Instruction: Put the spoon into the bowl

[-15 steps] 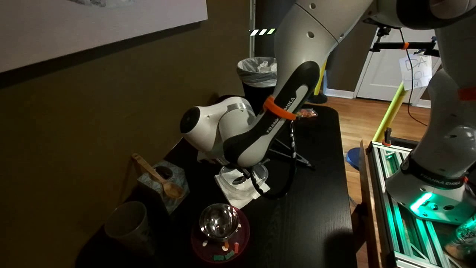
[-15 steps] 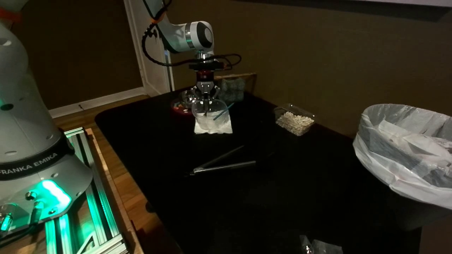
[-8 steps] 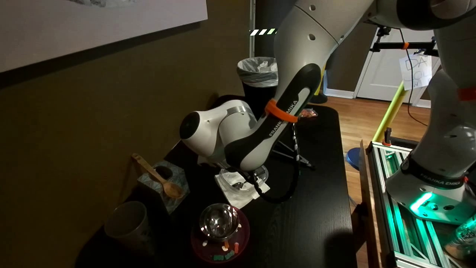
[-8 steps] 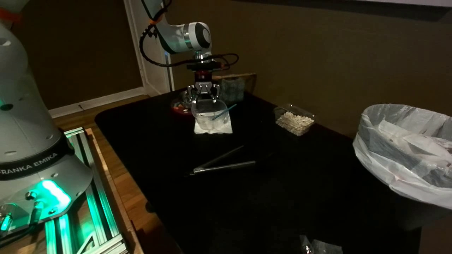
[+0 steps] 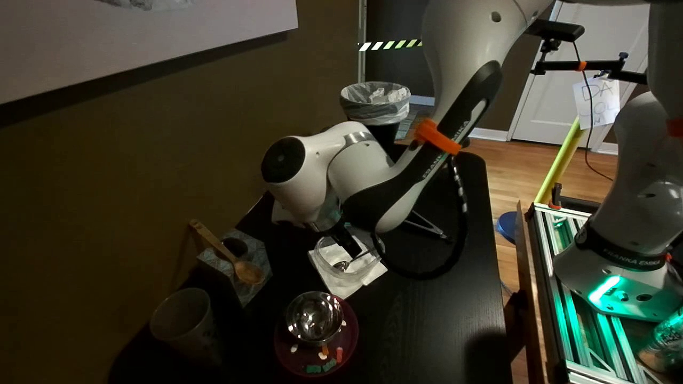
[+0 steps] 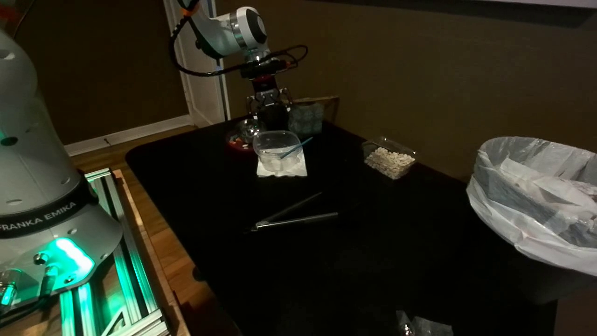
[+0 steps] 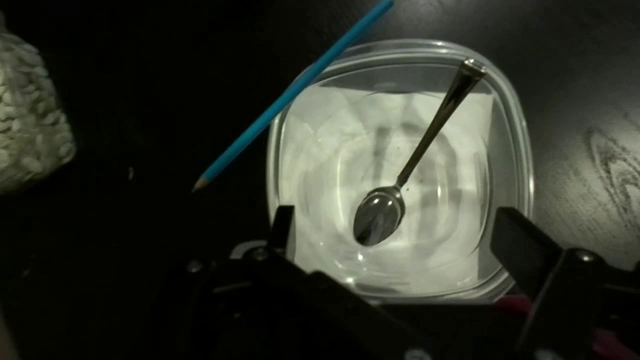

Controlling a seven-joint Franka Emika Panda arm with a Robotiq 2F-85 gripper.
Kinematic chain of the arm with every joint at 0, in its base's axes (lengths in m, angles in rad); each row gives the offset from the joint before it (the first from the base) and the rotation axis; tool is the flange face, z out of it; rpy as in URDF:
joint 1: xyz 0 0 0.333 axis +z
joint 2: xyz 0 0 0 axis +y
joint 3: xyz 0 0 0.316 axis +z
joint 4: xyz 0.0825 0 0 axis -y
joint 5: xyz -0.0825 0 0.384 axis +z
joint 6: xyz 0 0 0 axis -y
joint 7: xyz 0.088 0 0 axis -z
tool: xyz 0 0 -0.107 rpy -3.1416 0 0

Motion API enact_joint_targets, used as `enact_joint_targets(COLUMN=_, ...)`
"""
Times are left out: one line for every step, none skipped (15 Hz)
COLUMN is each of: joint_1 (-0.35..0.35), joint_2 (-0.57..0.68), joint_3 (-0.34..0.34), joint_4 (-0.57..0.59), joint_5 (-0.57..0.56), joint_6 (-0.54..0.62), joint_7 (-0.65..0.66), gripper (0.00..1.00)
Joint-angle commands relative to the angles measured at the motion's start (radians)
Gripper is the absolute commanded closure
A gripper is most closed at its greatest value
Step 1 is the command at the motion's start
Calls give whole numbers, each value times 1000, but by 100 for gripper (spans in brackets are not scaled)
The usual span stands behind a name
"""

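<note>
"FRANKA EMIKA" on black band [image 5: 621,255] of curved white robot base [image 5: 597,266], both exterior views. In an exterior view: "FRANK" and "IKA" on black-and-white arm link [image 5: 413,176], orange strap [image 5: 438,137] between; handwritten "DA" on white paper sheet [image 5: 597,103], lower letters unclear.

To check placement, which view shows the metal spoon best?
Wrist view: the metal spoon shows large and whole. In an exterior view it looks small; in an exterior view the clear bowl shows, but no discernible spoon.
</note>
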Motion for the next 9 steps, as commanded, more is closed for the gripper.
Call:
enact_joint_targets(joint_1=-30, joint_2=-139, joint_3=13, joint_4=-160, joint_5=-91, joint_6=171, joint_7=81, gripper=1)
enact_joint_targets(joint_1=-28, joint_2=-65, joint_3=24, joint_4=-64, joint_5=-53, joint_6=89, joint_7=42, gripper=1)
enact_joint_targets(joint_1=-32, joint_2=-92, joint_3=25, joint_4=-91, joint_5=-64, joint_6=118, joint_7=51, gripper=0)
enact_joint_targets(joint_1=-36, joint_2=-111, joint_3=25, joint_4=-110, joint_5=-67, joint_6=131, joint_7=54, gripper=0)
enact_joint_targets(joint_1=-37, joint_2=-121, joint_3=25, joint_4=-121, joint_5=-69, joint_6=133, joint_7=55, gripper=0)
enact_joint_targets(joint_1=-38, joint_2=-125, joint_3=26, joint_4=-126, joint_5=-69, joint_6=133, joint_7=55, gripper=0)
enact_joint_targets(joint_1=-38, joint_2=-125, joint_3=26, joint_4=-127, joint_5=-70, joint_6=133, joint_7=55, gripper=0)
enact_joint_targets(joint_1=-38, joint_2=-125, joint_3=26, joint_4=-128, joint_5=-70, joint_6=133, joint_7=56, gripper=0)
enact_joint_targets(joint_1=-38, joint_2=-125, joint_3=26, joint_4=-129, joint_5=-70, joint_6=134, joint_7=56, gripper=0)
